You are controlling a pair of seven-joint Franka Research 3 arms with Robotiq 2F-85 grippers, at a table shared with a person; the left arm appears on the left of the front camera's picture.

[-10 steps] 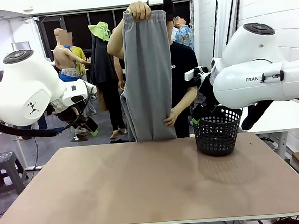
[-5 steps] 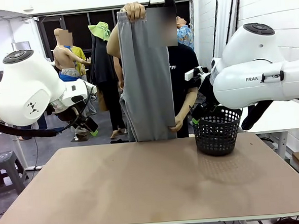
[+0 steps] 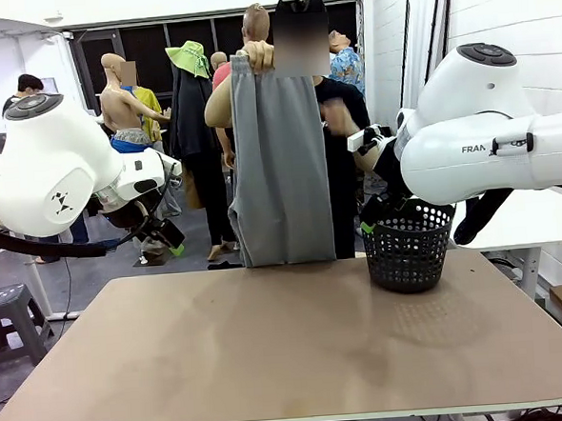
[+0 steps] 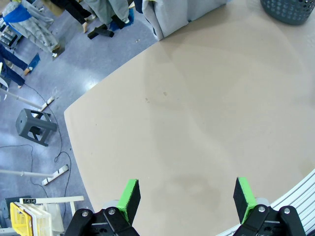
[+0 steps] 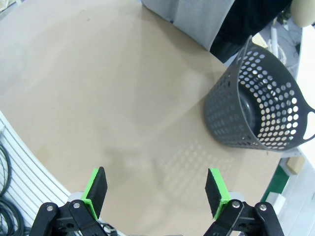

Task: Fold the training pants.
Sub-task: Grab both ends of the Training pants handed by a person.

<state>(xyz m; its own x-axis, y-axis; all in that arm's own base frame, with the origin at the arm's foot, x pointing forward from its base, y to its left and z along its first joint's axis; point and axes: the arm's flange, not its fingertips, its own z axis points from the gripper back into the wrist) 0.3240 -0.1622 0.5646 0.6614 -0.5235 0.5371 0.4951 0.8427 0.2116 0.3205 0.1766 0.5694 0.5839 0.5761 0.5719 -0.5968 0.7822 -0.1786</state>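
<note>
The training pants [image 3: 280, 163] hang vertically at upper centre of the front view. The person's hand [image 3: 258, 55] grips them at the waistband, and their lower edge is level with the far rim of the table [image 3: 270, 345]. Left gripper [image 4: 187, 192]: jaws fully apart, holding nothing, over bare tabletop. Right gripper [image 5: 156, 187]: jaws fully apart, holding nothing, with the black basket [image 5: 261, 113] at frame right.

**Open table, basket at far right**

The flat tan table [image 3: 271, 354] is bare across its middle and near side. A round black perforated plastic basket [image 3: 408, 255] stands at its far right. The light grey jersey training pants [image 3: 281, 172] hang like a curtain at the middle of the far edge, held up by a person's hand [image 3: 260, 54].
</note>
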